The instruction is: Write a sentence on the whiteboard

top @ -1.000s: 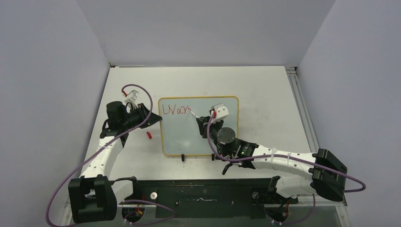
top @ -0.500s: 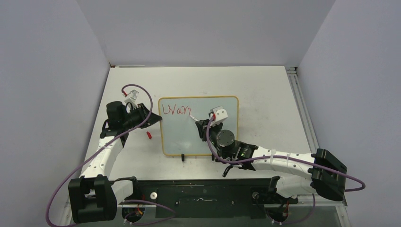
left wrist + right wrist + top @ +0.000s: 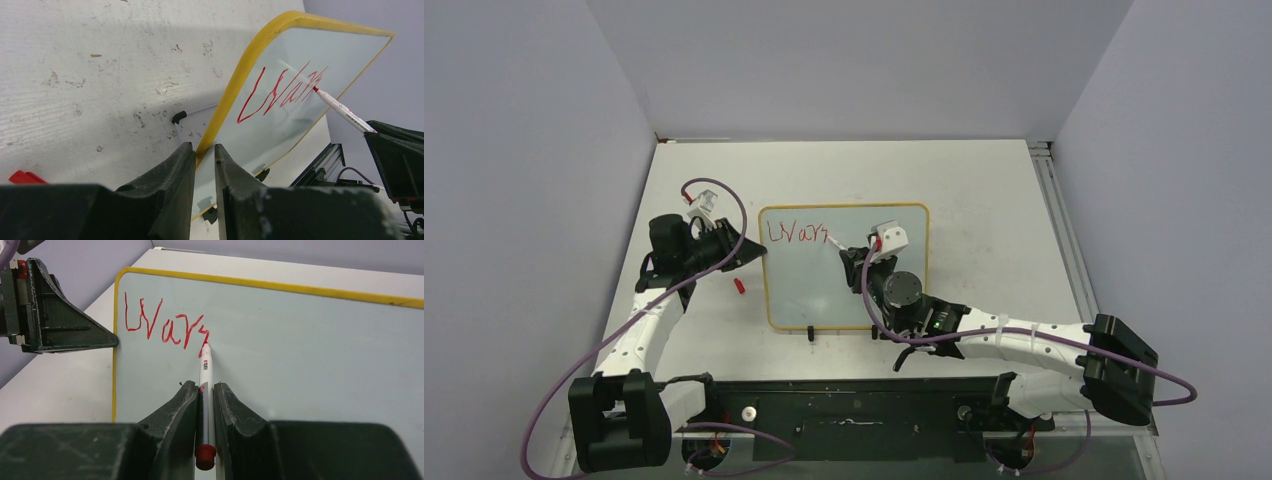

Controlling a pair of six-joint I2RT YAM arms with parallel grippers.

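two grips on | left fingers (image 3: 189, 156) pinching whiteboard (image 3: 287, 125) frame at its left edge | right fingers (image 3: 192, 393) pinching red marker (image 3: 206, 377), tip touching last stroke of the sentence (image 3: 162, 326)

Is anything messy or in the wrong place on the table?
A small red piece, maybe a pen cap, lies loose on the table beside the whiteboard's left edge. The red letters look wobbly. Nothing is spilled or broken.
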